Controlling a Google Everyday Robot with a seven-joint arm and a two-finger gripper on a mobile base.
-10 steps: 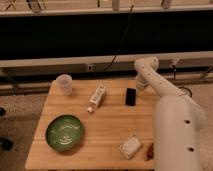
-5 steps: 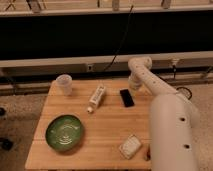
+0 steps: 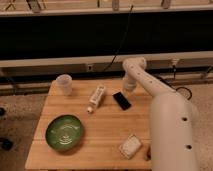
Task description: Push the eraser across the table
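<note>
The eraser (image 3: 121,100), a small flat black block, lies slanted on the light wooden slatted table (image 3: 107,125), in the far right part of the top. My gripper (image 3: 129,87) hangs at the end of the white arm, just behind and to the right of the eraser, close to or touching its far end. The white arm (image 3: 167,125) reaches in from the lower right and covers the table's right edge.
A white bottle (image 3: 96,96) lies just left of the eraser. A clear cup (image 3: 64,83) stands at the far left corner. A green bowl (image 3: 64,132) sits front left. A pale block (image 3: 130,146) lies front right, with a red-brown object (image 3: 148,153) partly hidden beside the arm.
My gripper has moved left along the far side of the table. The eraser has slid left and a little nearer, and has turned from upright to slanted.
</note>
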